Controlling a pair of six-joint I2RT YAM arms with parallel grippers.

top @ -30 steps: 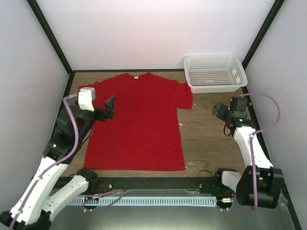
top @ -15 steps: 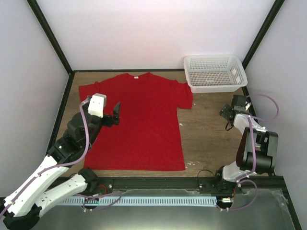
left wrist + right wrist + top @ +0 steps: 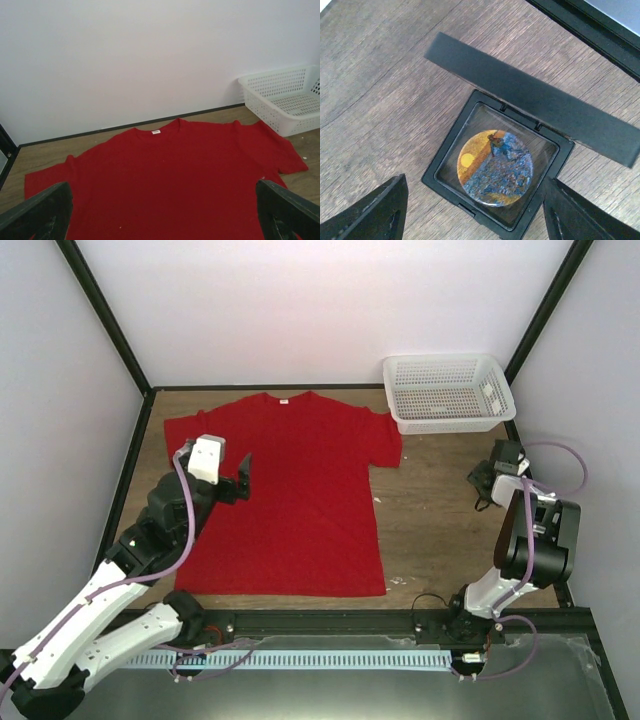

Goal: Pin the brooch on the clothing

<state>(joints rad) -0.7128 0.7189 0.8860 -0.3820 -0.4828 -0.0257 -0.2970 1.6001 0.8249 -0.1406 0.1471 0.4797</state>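
brooch: round button badge (image 3: 495, 167) with a glossy painted face. Orange sky and a pale sun on the left, running into mottled blue.
where it is: inside a black square display case (image 3: 454, 135), seemingly under a clear film, on the wooden table (image 3: 430, 530) at the right, well apart from the shirt.
flap: the black flap (image 3: 530, 95) behind the case looks hinged to it and thrown back. I'd guess that's so the badge can be reached.
right gripper: right gripper (image 3: 475, 180) is straight above the case, fingers spread either side, nothing gripped. Looks like it's lining up for a grab.
left gripper: left gripper (image 3: 243, 476) is spread wide and holding nothing, over the shirt's left side. Probably there to steady the fabric.
red T-shirt: red T-shirt (image 3: 290, 490) lies flat, collar toward the back wall, giving a smooth place to pin.
white mesh basket: white mesh basket (image 3: 450, 423) sits in the back right corner, just beside a sleeve.
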